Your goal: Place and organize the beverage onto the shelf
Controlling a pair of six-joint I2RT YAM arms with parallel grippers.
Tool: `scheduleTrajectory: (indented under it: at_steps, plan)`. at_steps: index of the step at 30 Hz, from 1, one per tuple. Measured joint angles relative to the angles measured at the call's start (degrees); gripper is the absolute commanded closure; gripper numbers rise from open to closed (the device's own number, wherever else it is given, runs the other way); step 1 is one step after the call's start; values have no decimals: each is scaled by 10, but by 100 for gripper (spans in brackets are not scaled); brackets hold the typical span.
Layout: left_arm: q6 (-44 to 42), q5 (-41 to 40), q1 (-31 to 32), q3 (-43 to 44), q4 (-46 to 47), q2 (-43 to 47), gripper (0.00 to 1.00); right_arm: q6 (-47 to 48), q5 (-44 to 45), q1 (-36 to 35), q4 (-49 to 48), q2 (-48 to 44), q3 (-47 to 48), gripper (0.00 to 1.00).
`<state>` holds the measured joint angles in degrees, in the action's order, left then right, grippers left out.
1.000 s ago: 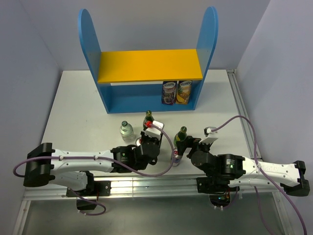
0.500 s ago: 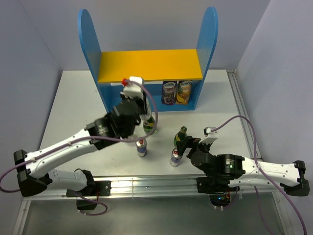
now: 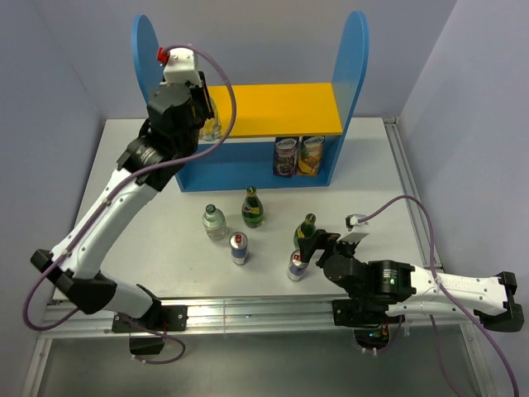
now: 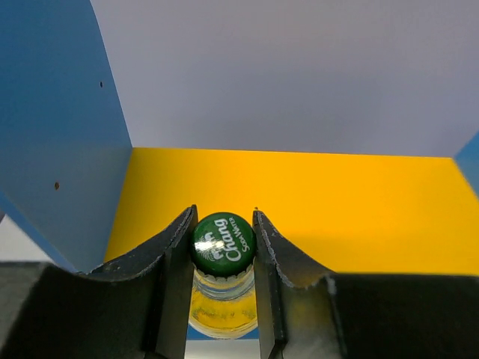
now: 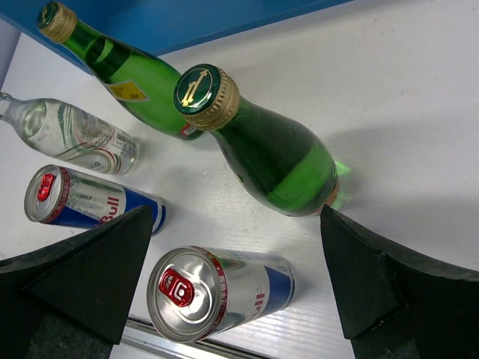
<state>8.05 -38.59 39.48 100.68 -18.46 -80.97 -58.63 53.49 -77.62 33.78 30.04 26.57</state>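
Observation:
My left gripper (image 3: 205, 116) is shut on the green cap of a clear pale-yellow bottle (image 4: 223, 243) and holds it upright at the front left of the shelf's yellow upper board (image 3: 273, 107). The bottle (image 3: 212, 126) also shows in the top view. On the table stand the other clear bottle (image 3: 214, 222), two dark green bottles (image 3: 252, 208) (image 3: 306, 230) and two blue-silver cans (image 3: 239, 247) (image 3: 297, 265). My right gripper (image 3: 310, 248) is open and empty, low over the right can (image 5: 217, 288) and the right green bottle (image 5: 262, 146).
Two fruit-printed containers (image 3: 286, 155) (image 3: 311, 155) stand on the right of the shelf's lower tier. The tall blue side panel (image 4: 60, 134) is close to the left of my left gripper. A metal rail (image 3: 248, 310) runs along the table's near edge.
My left arm has swung up from the table to the shelf's upper left, carrying the clear bottle. The right arm has not moved.

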Motion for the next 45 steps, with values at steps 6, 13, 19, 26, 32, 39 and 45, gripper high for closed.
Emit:
scheduleTrajectory:
  at_steps: [6,13,19,26,32,39,45]
  plan:
    - [1,54,-75,62,-42,-90,100,0,0,0,-1,-2,0,0]
    - [0,89,-127,148,-70,-162,100,0,0,0,-1,-4,-1,0]
    - [-5,104,-156,167,-70,-179,100,0,0,0,-3,-7,-8,0]
    - [-9,111,-179,179,-63,-193,97,0,0,0,-3,-2,-8,0]
    - [-9,113,-184,179,-63,-193,46,0,0,0,-3,-2,-8,0]
    - [-8,127,-181,166,-29,-174,1,0,0,0,-3,2,-8,0]
    - [7,139,-177,144,-32,-136,1,0,0,0,-3,4,-8,0]
